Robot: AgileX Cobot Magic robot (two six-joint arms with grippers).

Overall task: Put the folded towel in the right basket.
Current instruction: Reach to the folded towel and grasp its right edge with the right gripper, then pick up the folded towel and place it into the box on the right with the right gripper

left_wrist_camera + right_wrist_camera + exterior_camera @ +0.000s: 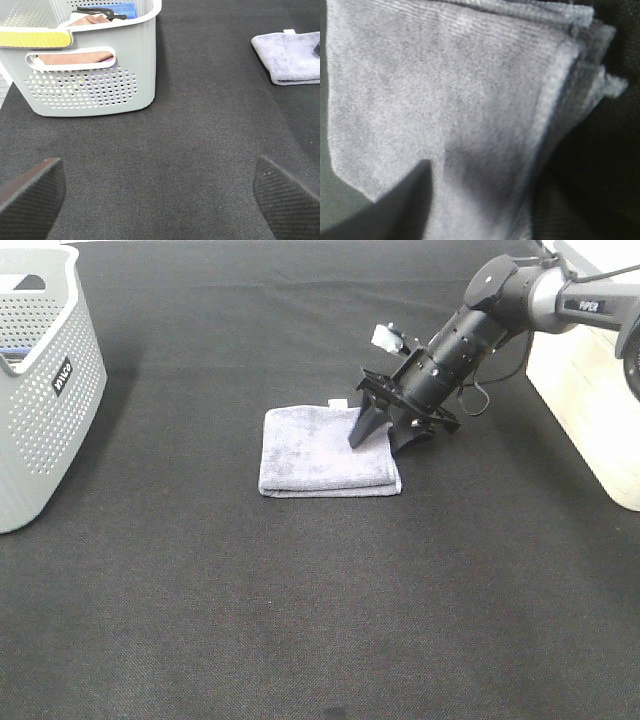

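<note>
The folded grey-lilac towel (315, 450) lies flat on the black table, mid-frame in the high view. My right gripper (385, 438) is down at the towel's right edge, jaws apart: one finger rests on the towel, the other stands just off its right side. In the right wrist view the towel (445, 100) fills the frame, its layered edge between the two dark fingers of the gripper (480, 220). My left gripper (160, 200) is open and empty, high above the bare table, out of the high view. The towel (292, 57) shows far from it.
A grey perforated basket (40, 390) stands at the left edge, with cloths inside (75, 55). A pale beige container (590, 410) stands at the right edge, behind the right arm. The black cloth surface (320, 620) covers the table.
</note>
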